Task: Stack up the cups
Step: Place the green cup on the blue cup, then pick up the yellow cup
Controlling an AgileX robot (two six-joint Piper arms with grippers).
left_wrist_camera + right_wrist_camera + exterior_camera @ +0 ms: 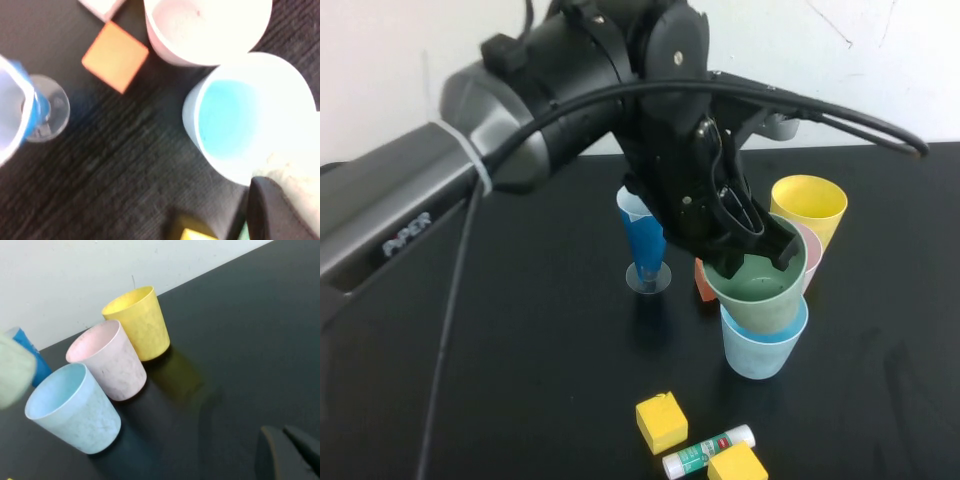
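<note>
- The left arm (pixel 570 110) hides the orange block (pixel 703 281) mostly, and the cone cup's (pixel 642 235) top
- Green cup (pixel 757 285) covers the pink cup (pixel 811 250)
- A yellow block (pixel 737 465) is cut off at the table's near edge

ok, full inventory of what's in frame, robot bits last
green cup: 1, pale green, held by its rim just above the blue cup's mouth
blue cup: 1, light blue, front of the cup row
pink cup: 1, pink, behind the blue cup
yellow cup: 1, yellow, back of the row
cone cup: 1, blue on a clear foot, left of the row
orange block: 1, orange, between cone cup and cup row
yellow blocks: 2, yellow, near table edge
glue stick: 1, white and green, lying between the yellow blocks
left gripper: jaws shut on the green cup's rim
right gripper: jaws shut, over bare table right of the cups
</note>
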